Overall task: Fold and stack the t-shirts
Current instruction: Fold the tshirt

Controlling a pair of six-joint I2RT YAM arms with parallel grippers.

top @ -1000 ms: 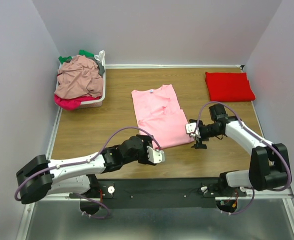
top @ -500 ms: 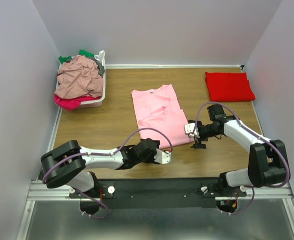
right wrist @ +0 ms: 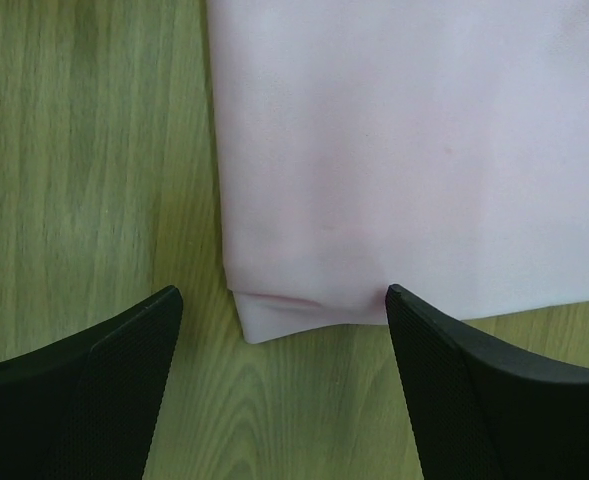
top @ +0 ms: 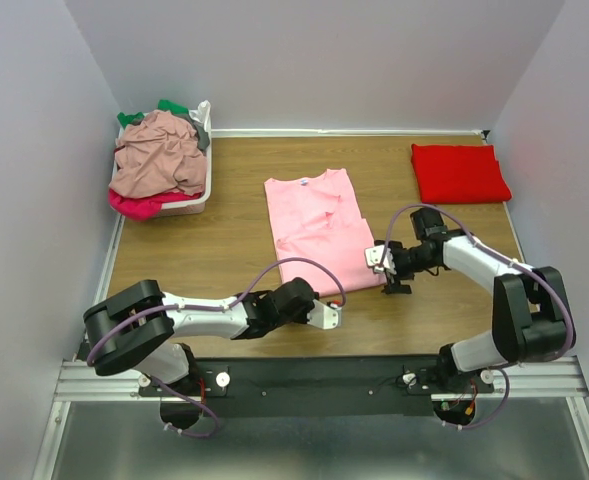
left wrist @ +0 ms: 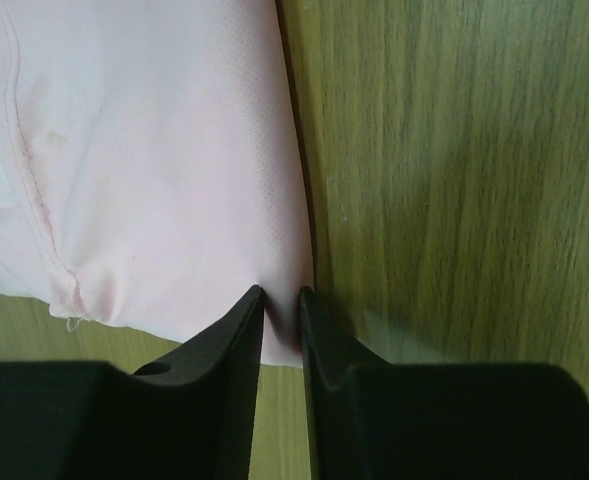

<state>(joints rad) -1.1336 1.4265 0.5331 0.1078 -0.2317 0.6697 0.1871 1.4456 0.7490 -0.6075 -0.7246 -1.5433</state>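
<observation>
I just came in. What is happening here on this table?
T-shirts are being folded. A pink tee lies flat mid-table, partly folded. The left tool pinches its near hem at one corner; the right tool is open, straddling the other near corner. A red tee lies folded at the far right, and more tees fill the basket at the far left.

Bright even light, soft shadows, sharp.

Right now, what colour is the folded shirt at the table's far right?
The folded shirt is bright red; top external view.
</observation>
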